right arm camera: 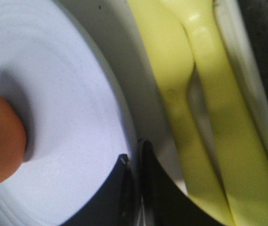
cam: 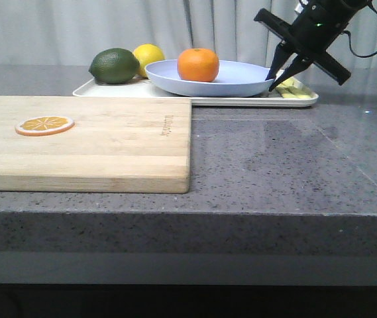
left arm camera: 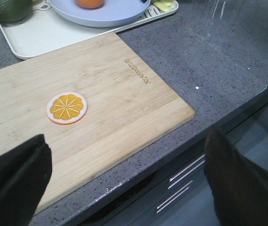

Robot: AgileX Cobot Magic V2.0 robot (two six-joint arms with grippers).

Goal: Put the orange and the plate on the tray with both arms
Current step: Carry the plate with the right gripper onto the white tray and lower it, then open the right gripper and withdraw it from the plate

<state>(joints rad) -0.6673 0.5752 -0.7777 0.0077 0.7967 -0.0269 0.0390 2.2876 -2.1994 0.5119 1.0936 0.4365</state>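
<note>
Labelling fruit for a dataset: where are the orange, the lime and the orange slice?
orange (cam: 198, 64): front view, middle of its near face.
lime (cam: 114, 65): front view, centre of its green skin.
orange slice (left arm camera: 67, 107): left wrist view, centre of the segments.

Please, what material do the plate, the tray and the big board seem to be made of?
Plate: probably plastic or melamine, smooth matte lavender-blue, no glaze shine.
Tray: likely plastic, plain cream-white with rounded moulded corners.
Cutting board: wood, perhaps bamboo, showing pale glued strips and grain.
</note>
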